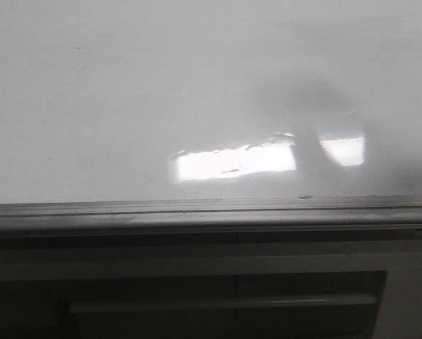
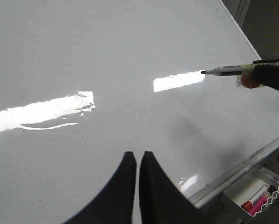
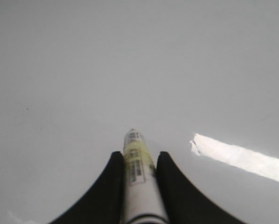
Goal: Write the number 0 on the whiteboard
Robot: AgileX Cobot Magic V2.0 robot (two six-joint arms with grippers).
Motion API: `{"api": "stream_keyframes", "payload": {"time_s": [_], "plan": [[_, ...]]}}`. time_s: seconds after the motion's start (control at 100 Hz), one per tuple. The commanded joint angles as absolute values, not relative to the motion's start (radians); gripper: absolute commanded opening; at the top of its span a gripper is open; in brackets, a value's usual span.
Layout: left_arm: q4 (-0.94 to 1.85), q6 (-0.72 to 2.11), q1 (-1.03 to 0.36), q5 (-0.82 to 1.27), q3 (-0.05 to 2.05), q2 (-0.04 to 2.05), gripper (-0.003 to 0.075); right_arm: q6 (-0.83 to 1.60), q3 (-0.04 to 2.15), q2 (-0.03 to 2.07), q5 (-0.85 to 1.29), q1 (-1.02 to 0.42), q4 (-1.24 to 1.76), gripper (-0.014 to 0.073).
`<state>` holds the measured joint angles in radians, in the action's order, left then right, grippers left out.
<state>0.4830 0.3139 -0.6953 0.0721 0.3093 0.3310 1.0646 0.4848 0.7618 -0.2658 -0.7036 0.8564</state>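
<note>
The whiteboard (image 1: 126, 85) is glossy white and fills most of the front view; neither gripper shows there. The number 0 is out of view in every frame; the board surface (image 2: 83, 56) I see is bare. My right gripper (image 3: 137, 154) is shut on a white marker (image 3: 137, 170) that points at the board (image 3: 130, 56). In the left wrist view the marker (image 2: 225, 71) sticks out of the right gripper (image 2: 263, 74), its black tip well clear of the board, not touching it. My left gripper (image 2: 135, 155) hangs over the board, shut with nothing in it.
A grey metal rail (image 1: 211, 208) runs along the board's bottom edge, with dark panelling (image 1: 196, 282) under it. A small white tray (image 2: 258, 196) with red and pink markers sits below the rail. A soft shadow (image 1: 309, 99) falls on the board.
</note>
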Motion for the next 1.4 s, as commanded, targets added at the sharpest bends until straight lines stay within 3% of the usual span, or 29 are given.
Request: {"api": "stream_keyframes", "payload": {"time_s": [0.0, 0.45, 1.39], "plan": [[0.495, 0.304, -0.694, -0.011, 0.337, 0.337, -0.002, 1.065, 0.58, 0.84, -0.297, -0.697, 0.844, -0.0057], [0.522, 0.304, -0.694, -0.009, 0.337, 0.337, -0.002, 1.065, 0.773, 1.137, -0.298, -0.697, 0.919, -0.0057], [0.537, 0.304, -0.694, 0.013, 0.337, 0.337, -0.002, 1.065, 0.751, 1.201, 0.006, -0.697, 0.957, -0.0046]]}}
